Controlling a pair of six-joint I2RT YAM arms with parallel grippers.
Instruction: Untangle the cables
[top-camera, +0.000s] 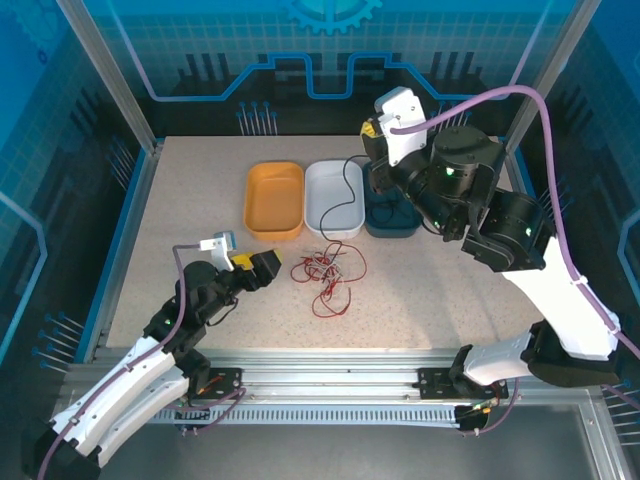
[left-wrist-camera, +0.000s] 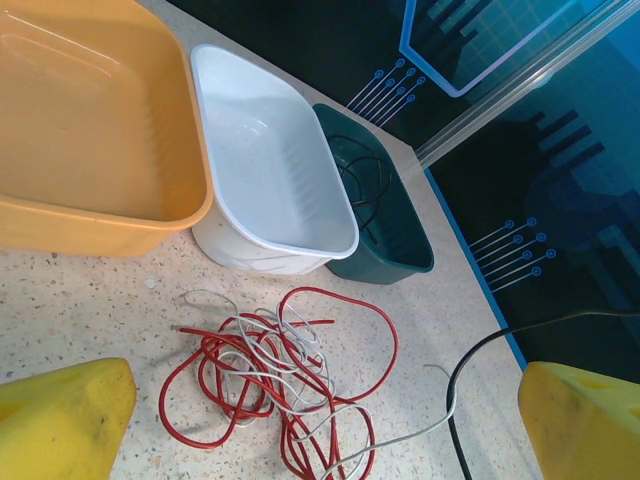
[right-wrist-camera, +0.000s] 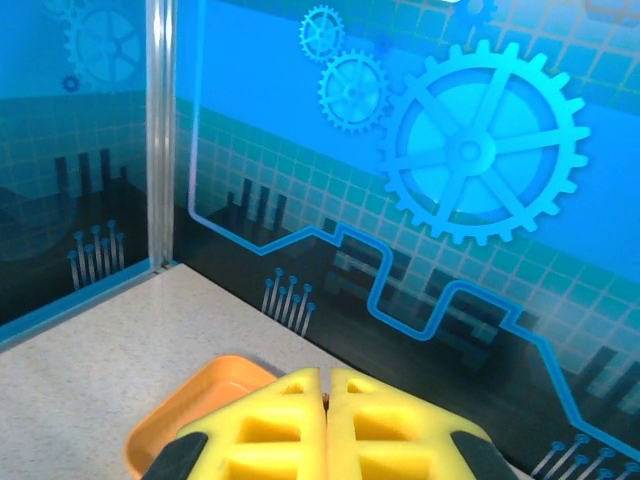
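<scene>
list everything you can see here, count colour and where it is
orange rounded plastic bin: one, orange, far middle of the table, left end of the row
white rounded plastic bin: one, white, middle of the row
dark teal rounded plastic bin: one, teal, right end of the row, black loops inside
thin red cable: strand count unclear, red, tangled in front of the white bin
thin whitish cable: count unclear, pale, wound through the red one
thin black cable: at least one, black, right of the tangle
speckled table: one, beige
left arm's fingers: two, yellow, open, facing the tangle
right arm's fingers: two, yellow, shut, raised over the bins
</scene>
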